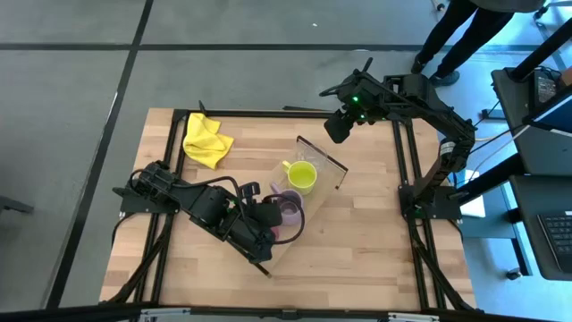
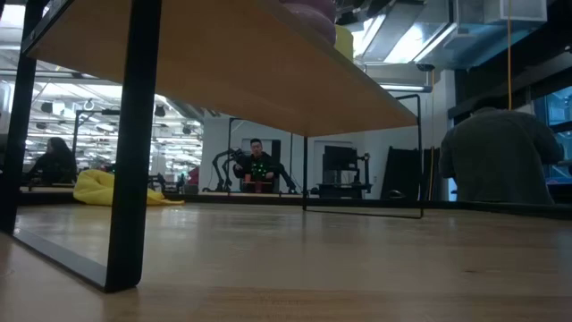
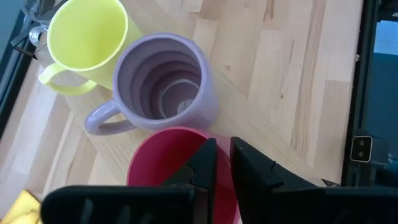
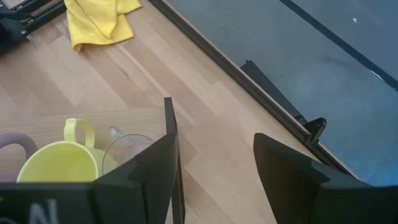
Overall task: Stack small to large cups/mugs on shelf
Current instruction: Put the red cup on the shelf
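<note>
At the far left of the table we see the yellow cloth [image 1: 206, 139] lying flat near the back edge. Our left gripper [image 3: 222, 163] sits low over the shelf [image 1: 332, 170], its fingers pinched narrow on the rim of the dark red tumbler [image 3: 166, 168]. Just beside that stands the lilac mug [image 3: 163, 84], and next along the board the lime-yellow mug [image 1: 301, 176]. Farther right, our right gripper [image 4: 214, 163] hovers above the table's back edge, its jaws about half open and holding nothing.
</note>
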`<action>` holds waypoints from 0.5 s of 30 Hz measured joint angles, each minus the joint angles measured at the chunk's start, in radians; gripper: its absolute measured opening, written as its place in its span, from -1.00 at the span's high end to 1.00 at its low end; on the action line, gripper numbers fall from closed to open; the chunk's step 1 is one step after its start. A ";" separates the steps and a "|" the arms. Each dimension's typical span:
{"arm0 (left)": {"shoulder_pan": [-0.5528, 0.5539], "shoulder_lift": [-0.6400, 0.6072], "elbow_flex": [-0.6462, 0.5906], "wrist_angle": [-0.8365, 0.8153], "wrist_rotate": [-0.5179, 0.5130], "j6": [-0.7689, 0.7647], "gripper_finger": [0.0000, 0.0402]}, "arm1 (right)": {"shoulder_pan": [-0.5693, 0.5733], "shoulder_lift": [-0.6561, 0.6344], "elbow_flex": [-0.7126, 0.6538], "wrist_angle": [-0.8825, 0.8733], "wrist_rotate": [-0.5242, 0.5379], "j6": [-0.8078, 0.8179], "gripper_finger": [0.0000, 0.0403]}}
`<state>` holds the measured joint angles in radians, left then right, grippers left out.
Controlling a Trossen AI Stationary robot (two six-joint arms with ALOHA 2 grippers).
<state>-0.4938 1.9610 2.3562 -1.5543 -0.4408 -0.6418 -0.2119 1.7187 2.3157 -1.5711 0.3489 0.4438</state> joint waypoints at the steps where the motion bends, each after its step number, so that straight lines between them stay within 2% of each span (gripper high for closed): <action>1: 0.000 0.000 0.000 0.000 0.000 0.000 0.81 | 0.000 0.000 0.000 0.000 0.000 0.000 -0.05; 15: 0.000 0.000 0.000 0.052 0.072 -0.059 0.81 | 0.000 0.000 0.000 0.000 0.000 -0.004 -0.05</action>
<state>-0.4942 1.9614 2.3558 -1.5024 -0.3692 -0.7010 -0.2117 1.7187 2.3157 -1.5711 0.3485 0.4400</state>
